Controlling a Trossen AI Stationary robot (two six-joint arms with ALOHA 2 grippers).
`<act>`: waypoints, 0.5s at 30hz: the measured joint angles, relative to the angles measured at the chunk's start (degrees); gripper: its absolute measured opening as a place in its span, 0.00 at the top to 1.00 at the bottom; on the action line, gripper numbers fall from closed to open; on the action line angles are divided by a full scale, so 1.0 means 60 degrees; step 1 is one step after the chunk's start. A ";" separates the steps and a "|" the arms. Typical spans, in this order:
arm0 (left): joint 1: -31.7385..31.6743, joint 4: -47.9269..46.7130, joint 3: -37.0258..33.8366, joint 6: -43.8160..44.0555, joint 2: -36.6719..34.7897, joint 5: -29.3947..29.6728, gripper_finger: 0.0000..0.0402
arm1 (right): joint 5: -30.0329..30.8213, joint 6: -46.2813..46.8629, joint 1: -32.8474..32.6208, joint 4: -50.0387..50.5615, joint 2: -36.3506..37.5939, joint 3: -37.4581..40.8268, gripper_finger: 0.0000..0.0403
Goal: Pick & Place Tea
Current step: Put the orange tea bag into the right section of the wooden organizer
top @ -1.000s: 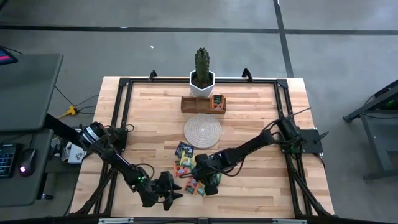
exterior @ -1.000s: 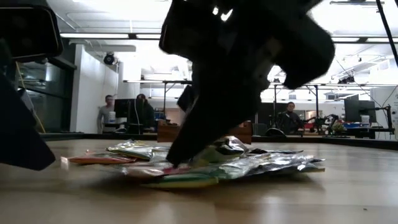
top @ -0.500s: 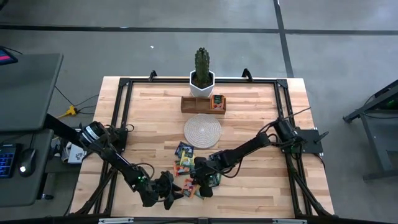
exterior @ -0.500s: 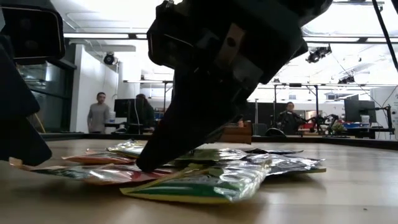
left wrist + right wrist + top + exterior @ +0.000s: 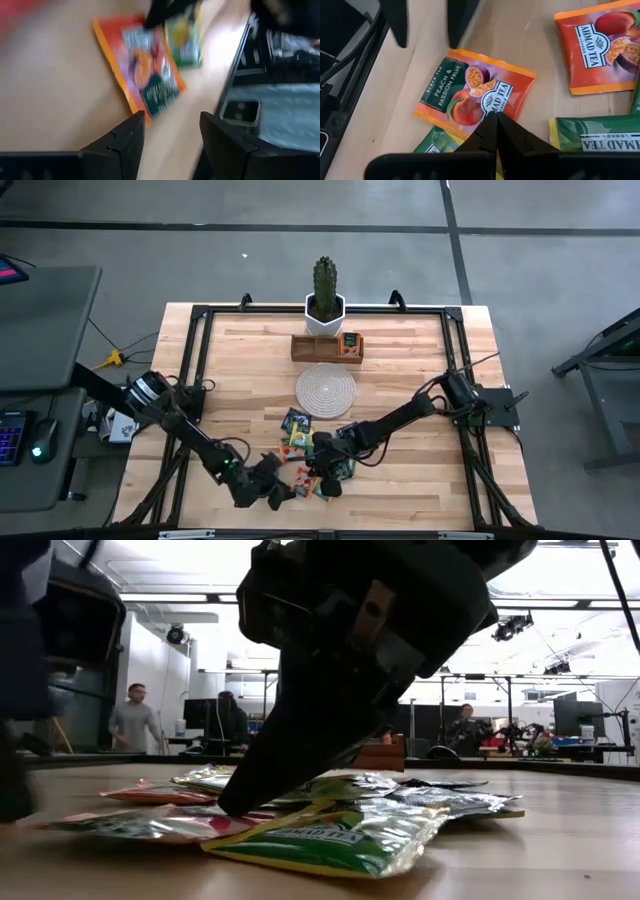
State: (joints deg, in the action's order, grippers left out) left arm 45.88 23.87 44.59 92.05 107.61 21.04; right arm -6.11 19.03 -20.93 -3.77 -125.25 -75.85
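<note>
The tea (image 5: 305,448), a heap of small coloured sachets, mostly lies loose on the desk (image 5: 400,370), so I'd judge the job barely begun. At least one sachet (image 5: 349,344) sits in the wooden tray (image 5: 310,346), well beyond both jaws. The right gripper (image 5: 493,116) has its jaws pressed together, tips on an orange peach sachet (image 5: 475,92), holding nothing that I can see. The left gripper (image 5: 171,125) hovers with jaws wide just short of the same sachet. Nearly the whole pile is left to move.
</note>
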 joint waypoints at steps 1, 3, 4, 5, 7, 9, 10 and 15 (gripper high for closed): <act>-0.0109 0.0065 0.0002 0.0115 0.0000 -0.0621 0.53 | 0.0049 0.0000 -0.0037 0.0000 0.0000 0.0000 1.00; -0.0339 0.0105 0.0002 0.0225 0.0012 -0.1700 0.53 | 0.0130 0.0000 -0.0121 0.0004 -0.0004 0.0000 1.00; -0.0439 0.0099 0.0002 0.0247 0.0022 -0.2097 0.53 | 0.0183 0.0000 -0.0163 0.0006 -0.0002 0.0000 1.00; -0.0526 0.0093 0.0001 0.0261 0.0026 -0.2323 0.53 | 0.0232 0.0003 -0.0212 0.0004 -0.0004 0.0000 1.00; -0.0718 0.0034 -0.0002 0.0276 0.0029 -0.2468 0.53 | 0.0318 0.0027 -0.0307 0.0007 -0.0004 0.0004 1.00; -0.0877 -0.0165 -0.0002 0.0254 0.0029 -0.2453 0.53 | 0.0332 0.0069 -0.0392 0.0007 -0.0004 0.0004 1.00; -0.0953 -0.0237 -0.0002 0.0278 0.0029 -0.2446 0.53 | 0.0329 0.0072 -0.0434 0.0009 -0.0004 0.0004 1.00; -0.1075 -0.0348 -0.0004 0.0314 0.0029 -0.2385 0.53 | 0.0325 0.0073 -0.0567 0.0011 -0.0004 0.0007 1.00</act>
State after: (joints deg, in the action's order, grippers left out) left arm 39.43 21.78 44.56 93.94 107.79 6.73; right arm -4.17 19.46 -24.34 -3.70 -125.27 -75.81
